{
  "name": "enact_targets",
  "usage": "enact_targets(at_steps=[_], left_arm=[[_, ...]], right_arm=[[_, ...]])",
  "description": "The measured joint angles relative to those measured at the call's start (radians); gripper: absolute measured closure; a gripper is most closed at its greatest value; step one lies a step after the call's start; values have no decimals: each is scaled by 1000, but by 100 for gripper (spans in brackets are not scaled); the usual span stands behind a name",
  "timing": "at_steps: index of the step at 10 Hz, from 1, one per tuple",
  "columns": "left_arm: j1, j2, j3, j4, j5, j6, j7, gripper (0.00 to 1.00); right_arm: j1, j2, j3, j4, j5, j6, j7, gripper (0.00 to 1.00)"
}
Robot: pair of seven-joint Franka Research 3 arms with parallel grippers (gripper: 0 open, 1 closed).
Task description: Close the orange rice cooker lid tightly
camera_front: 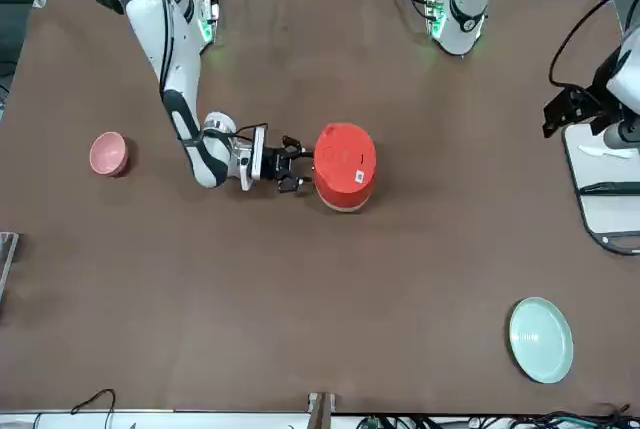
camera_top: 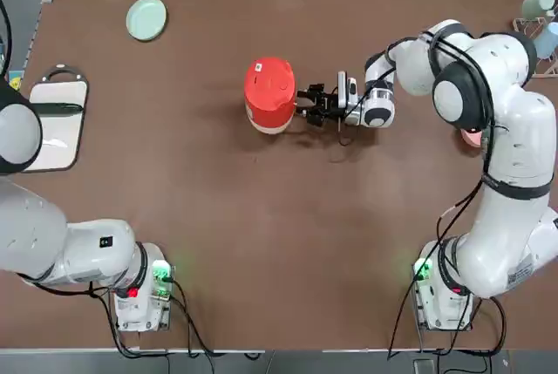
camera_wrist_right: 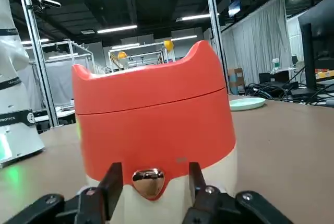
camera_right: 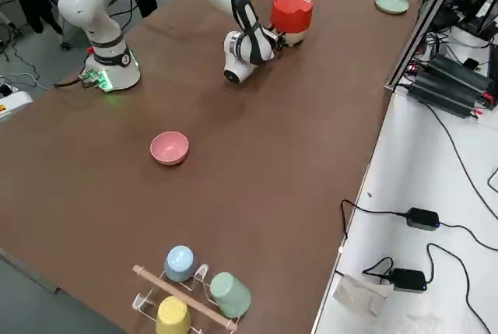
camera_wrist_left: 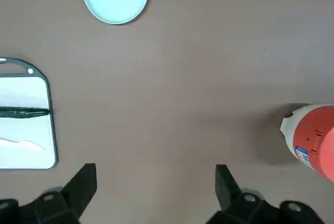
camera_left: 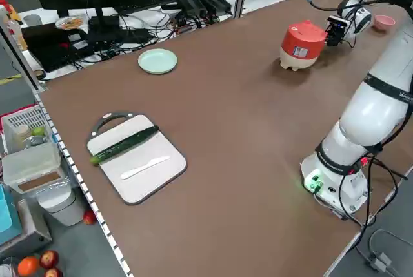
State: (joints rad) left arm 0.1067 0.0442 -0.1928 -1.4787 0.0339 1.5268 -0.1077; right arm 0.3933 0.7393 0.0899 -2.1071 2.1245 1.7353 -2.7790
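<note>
The lid [camera_wrist_right: 151, 80] sits down on the cooker [camera_wrist_right: 156, 135], just ahead of the right gripper's [camera_wrist_right: 156, 166] parted, empty jaws; the left gripper [camera_wrist_left: 156, 174] hangs open, well apart.

"ROBOTICS" reads on the dark band [camera_wrist_right: 16, 118] of the left arm [camera_wrist_right: 15, 91], beyond the rice cooker [camera_wrist_right: 156, 135]. The cooker's sticker [camera_left: 300, 51] is illegible.

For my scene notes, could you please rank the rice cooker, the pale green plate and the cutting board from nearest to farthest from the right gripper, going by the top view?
1. Rice cooker: right at the right gripper, on its left side.
2. Pale green plate: farther left, toward the table's far edge.
3. Cutting board: at the table's left side.
</note>
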Motion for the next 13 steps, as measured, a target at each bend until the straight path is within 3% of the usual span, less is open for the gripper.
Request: enact_targets(at_steps=[8, 13], left_arm=[[8, -4, 12, 23, 0, 0, 0, 0], [8, -4, 15, 24, 0, 0, 0, 0]], right_arm=[[9, 3, 0, 6, 15, 1, 0, 60], [9, 3, 0, 6, 15, 1, 0, 60]])
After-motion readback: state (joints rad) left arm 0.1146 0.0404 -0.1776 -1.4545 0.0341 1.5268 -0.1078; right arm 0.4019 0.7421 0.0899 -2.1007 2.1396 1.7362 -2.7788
